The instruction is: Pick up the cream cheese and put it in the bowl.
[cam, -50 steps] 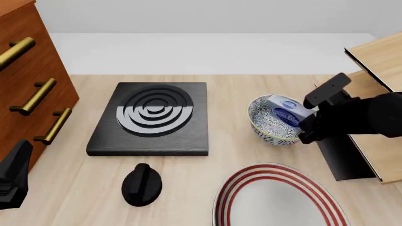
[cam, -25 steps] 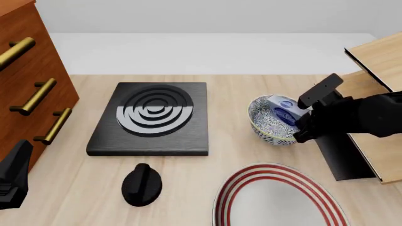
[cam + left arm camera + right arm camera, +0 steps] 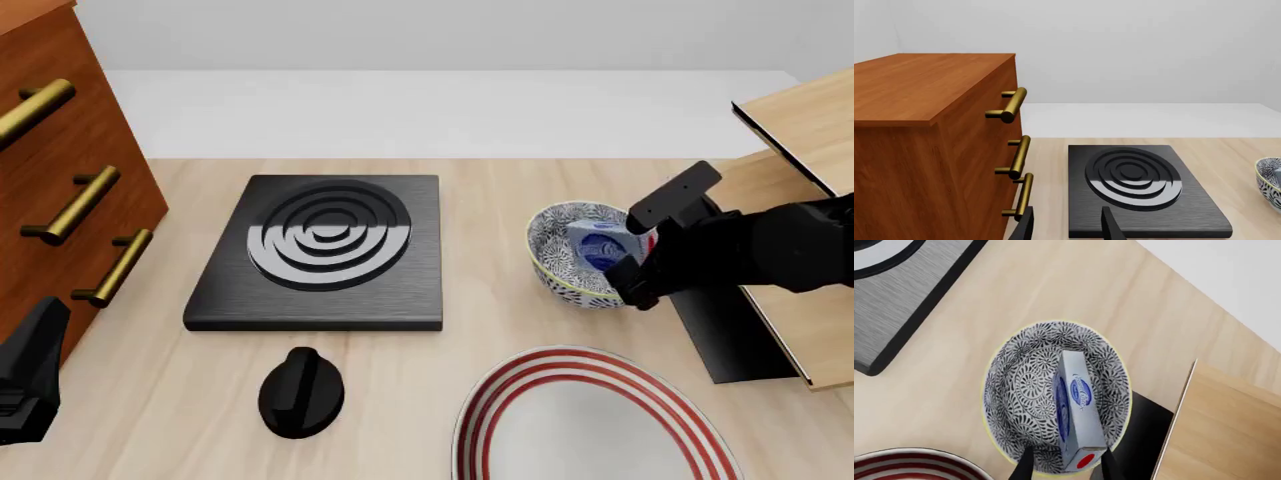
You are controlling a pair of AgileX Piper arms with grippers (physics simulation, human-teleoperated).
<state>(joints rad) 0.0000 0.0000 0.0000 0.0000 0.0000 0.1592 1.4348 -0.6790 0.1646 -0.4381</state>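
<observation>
The speckled bowl (image 3: 558, 268) stands on the table right of the middle. The cream cheese (image 3: 598, 243), a pale blue-white box with a blue oval logo, lies inside it, leaning on edge against the bowl's wall. In the right wrist view the box (image 3: 1074, 405) sits in the bowl (image 3: 1014, 390). My right gripper (image 3: 627, 272) hovers at the bowl's near right rim, open, its fingers (image 3: 1024, 467) wider than the box. My left gripper (image 3: 27, 385) is open and empty at the near left, far from the bowl. The bowl's edge also shows in the left wrist view (image 3: 1271, 177).
A black stove plate (image 3: 320, 250) lies left of the bowl, with a black knob (image 3: 303, 392) in front of it. A white plate with red rings (image 3: 587, 420) is at the near edge. A wooden drawer cabinet (image 3: 54, 180) stands left, and a wooden shelf (image 3: 801, 200) right.
The cream cheese was held above the bowl's rim and has dropped down into the bowl. My right gripper has moved a little left and down, and let go.
</observation>
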